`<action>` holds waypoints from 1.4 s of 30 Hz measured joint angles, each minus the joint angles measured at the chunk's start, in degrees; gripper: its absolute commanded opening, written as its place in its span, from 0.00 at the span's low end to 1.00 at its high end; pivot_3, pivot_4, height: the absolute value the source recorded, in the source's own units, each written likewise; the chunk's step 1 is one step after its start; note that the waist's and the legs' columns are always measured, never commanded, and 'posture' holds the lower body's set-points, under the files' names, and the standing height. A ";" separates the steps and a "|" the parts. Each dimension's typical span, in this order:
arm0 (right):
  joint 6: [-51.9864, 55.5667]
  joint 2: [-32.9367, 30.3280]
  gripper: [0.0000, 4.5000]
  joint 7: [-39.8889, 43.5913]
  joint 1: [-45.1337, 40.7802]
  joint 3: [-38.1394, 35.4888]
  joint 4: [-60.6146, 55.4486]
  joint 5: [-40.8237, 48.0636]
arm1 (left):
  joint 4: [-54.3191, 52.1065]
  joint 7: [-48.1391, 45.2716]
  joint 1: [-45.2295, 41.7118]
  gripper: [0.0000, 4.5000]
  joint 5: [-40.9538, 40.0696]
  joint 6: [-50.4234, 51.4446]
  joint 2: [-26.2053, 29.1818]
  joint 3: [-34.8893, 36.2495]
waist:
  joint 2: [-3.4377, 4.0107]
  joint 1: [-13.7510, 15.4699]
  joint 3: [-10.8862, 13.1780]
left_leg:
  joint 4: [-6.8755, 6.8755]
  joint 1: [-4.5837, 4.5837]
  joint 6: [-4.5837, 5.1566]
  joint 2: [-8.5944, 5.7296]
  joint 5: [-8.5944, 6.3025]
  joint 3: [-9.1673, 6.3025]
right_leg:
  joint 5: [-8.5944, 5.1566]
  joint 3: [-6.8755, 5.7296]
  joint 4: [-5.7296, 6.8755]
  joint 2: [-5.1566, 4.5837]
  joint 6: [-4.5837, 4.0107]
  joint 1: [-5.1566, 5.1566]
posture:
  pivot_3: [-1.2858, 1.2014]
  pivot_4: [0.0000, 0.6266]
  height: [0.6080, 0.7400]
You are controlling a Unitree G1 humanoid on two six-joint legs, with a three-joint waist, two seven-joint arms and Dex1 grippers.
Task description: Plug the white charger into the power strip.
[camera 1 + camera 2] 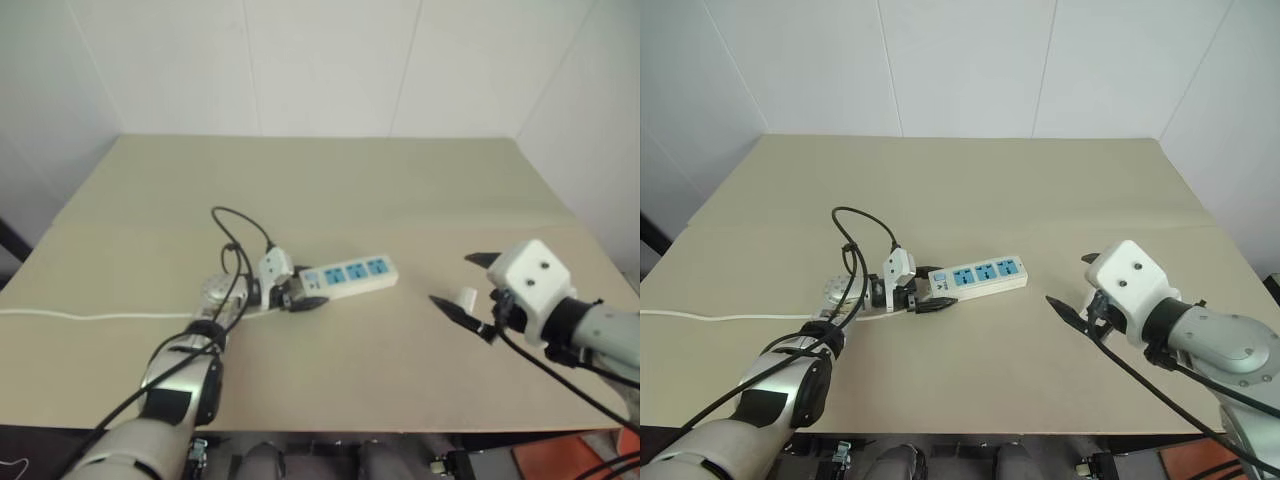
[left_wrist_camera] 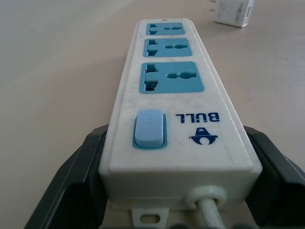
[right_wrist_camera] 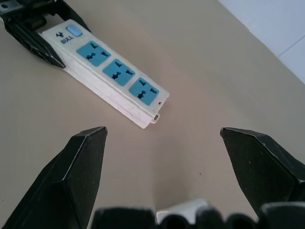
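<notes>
Left pincer (image 1: pixel 300 297) clamps the switch end of the power strip (image 1: pixel 350 273) on the surface (image 1: pixel 400 190); right pincer (image 1: pixel 468 288) spread open above the white charger (image 1: pixel 465 297), so lower it and close squarely on it before lifting toward a socket.

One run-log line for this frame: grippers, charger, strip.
left gripper: shut on power strip, switch end | right gripper: open, above white charger lying on table | charger: unplugged | sockets: three, free
</notes>
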 measured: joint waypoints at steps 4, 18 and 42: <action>-16.00 -10.40 1.00 11.01 3.66 0.03 10.17 -7.36 | -0.84 -7.97 0.64 0.74 -0.86 -0.11 1.36 0.04 | -0.01 -0.32 0.00 | 0.00 0.03 0.00 0.02 0.00 0.04 | -0.01 0.01 -0.01 0.00 0.01 -0.02 | 0.52 0.24 1.00; -99.00 -15.40 1.00 44.58 -35.72 35.93 56.62 -28.14 | -9.83 -19.10 7.09 0.74 -6.57 -1.37 4.06 -2.06 | 0.08 -2.00 0.08 | 0.00 0.13 0.00 0.08 0.00 0.14 | 0.00 0.08 0.02 -0.01 0.01 -0.01 | 0.52 0.24 1.00; -127.27 4.31 1.00 37.51 -63.69 56.74 96.58 -49.19 | -21.50 -17.78 14.30 0.74 -9.60 3.45 5.00 -2.89 | 0.55 -2.59 0.05 | 0.00 0.34 0.00 0.08 0.00 0.18 | 0.03 0.16 0.17 -0.03 -0.05 0.04 | 0.52 0.24 1.00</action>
